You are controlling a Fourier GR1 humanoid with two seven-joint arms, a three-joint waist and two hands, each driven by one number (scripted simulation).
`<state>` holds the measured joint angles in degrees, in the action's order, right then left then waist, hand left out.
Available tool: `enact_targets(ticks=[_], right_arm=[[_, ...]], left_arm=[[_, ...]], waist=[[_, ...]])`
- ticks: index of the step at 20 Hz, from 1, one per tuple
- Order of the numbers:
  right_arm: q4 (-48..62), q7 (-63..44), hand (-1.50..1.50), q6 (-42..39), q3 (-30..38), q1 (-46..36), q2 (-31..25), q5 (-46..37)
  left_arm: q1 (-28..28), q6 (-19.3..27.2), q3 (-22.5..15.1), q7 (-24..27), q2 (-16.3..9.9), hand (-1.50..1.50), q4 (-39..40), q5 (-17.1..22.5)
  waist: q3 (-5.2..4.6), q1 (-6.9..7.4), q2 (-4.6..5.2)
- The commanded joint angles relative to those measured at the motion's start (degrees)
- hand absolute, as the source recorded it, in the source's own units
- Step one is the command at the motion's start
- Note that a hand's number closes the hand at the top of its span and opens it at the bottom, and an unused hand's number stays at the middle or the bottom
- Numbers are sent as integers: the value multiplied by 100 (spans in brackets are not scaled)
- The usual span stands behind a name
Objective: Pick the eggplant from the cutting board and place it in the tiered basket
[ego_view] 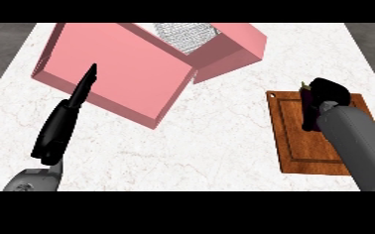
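A dark purple eggplant (308,110) lies on the brown cutting board (293,144) at the right of the counter, mostly hidden. My right hand (329,93) sits on top of it with fingers curled round it. The pink tiered basket (124,67) stands at the back left, with a silvery mesh patch (184,33) showing in its upper tier. My left hand (70,111) stays at the left, fingers straight and pointing up over the basket's lower tier, holding nothing.
The white marble counter (219,139) stretches between the basket and the board. Dark floor shows beyond the counter's left and right edges.
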<state>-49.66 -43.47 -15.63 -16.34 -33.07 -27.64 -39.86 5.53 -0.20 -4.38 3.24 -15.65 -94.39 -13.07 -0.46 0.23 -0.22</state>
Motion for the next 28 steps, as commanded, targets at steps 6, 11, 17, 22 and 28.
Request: enact_targets(ticks=[6,11,17,22,28], right_arm=[[-1310,-730,150,354,-23,364,265,-527],[-1770,-2793,150,1654,25,1131,1175,-1077],[-3369,-3758,150,1745,-361,1528,1573,-2193],[-4876,-3923,150,1991,-88,1495,2058,-2861],[-6470,-4168,150,595,-687,1345,2612,-4308]], left_arm=[[-200,-22,-86,-209,144,0,-357,-194],[-426,55,337,-41,-37,0,0,-38],[-448,69,332,-82,-15,0,-7,-61],[-639,28,354,74,-56,0,-117,-23],[-417,-136,313,-49,-64,0,-265,87]], waist=[[42,-87,-29],[11,-540,-241],[2,-615,-230],[11,-522,-232],[15,-289,-121]])
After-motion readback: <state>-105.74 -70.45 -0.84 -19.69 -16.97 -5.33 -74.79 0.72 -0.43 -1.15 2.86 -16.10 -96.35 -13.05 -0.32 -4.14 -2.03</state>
